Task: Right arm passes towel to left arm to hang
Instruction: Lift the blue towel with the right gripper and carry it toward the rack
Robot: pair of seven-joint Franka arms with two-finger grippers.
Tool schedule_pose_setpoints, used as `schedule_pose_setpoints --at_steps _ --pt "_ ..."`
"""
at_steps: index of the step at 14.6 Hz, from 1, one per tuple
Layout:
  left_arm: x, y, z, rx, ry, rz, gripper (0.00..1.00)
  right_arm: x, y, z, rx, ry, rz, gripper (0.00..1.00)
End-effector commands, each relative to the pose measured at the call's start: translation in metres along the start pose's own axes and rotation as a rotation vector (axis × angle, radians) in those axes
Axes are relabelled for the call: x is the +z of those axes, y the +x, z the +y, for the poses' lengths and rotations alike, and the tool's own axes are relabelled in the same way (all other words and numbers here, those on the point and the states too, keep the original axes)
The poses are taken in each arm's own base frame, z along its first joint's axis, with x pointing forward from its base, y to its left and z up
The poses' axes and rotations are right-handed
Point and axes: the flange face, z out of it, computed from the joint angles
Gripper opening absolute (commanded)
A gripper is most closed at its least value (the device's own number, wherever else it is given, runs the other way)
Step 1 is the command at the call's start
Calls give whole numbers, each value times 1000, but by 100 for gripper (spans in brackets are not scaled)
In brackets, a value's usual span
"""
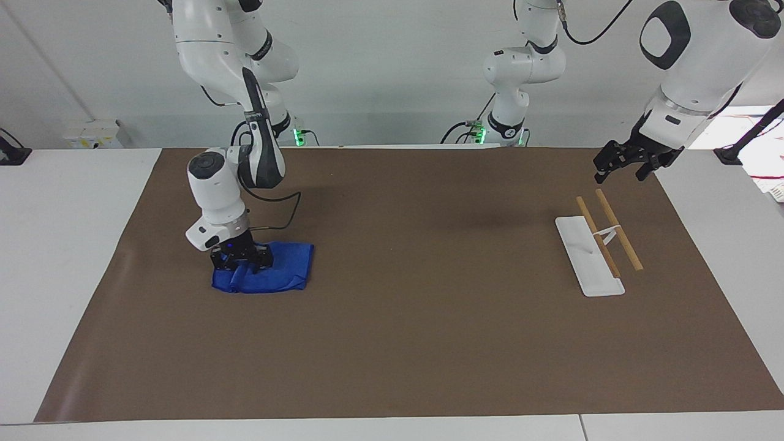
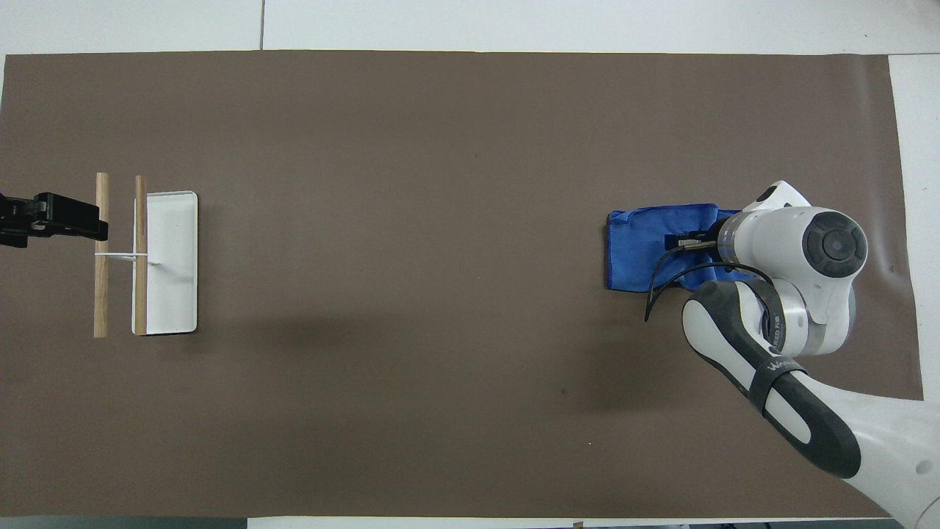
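The blue towel [image 1: 283, 269] [image 2: 639, 246] lies on the brown mat toward the right arm's end of the table, bunched up under my right gripper [image 1: 241, 263]. That gripper stands straight down on it, its fingertips still partly open and closing on the cloth between them. In the overhead view the right arm's wrist [image 2: 797, 250] covers the gripper and part of the towel. My left gripper [image 1: 618, 173] [image 2: 81, 219] hangs open in the air over the mat's corner beside the wooden rods, nothing in it, and the left arm waits.
A flat white tray [image 1: 582, 257] [image 2: 172, 294] with two wooden rods [image 1: 620, 231] [image 2: 101, 294] held above it sits toward the left arm's end. The brown mat [image 1: 429, 318] covers most of the table. A black cable [image 2: 664, 283] loops from the right wrist.
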Motion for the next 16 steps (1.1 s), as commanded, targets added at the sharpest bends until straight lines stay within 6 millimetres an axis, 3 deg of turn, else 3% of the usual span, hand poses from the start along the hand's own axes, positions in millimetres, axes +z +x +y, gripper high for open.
schedule_pose_setpoints --at_steps 1,6,8,11,12,16 --pt "-3 -6 -3 4 20 3 100 -36 17 0 17 7 -51 0" --pt "-4 -6 -3 4 20 4 100 -85 32 -3 46 35 -101 0" --pt "-4 -6 -3 4 20 4 100 -121 51 -4 54 38 -129 0" --pt "-4 -6 -3 4 20 4 100 -182 77 -34 135 121 -164 0" --pt "-4 -6 -3 2 20 4 100 -196 84 -43 161 136 -164 0" --pt "-4 -6 -3 4 20 4 100 -232 91 -120 356 283 -159 0"
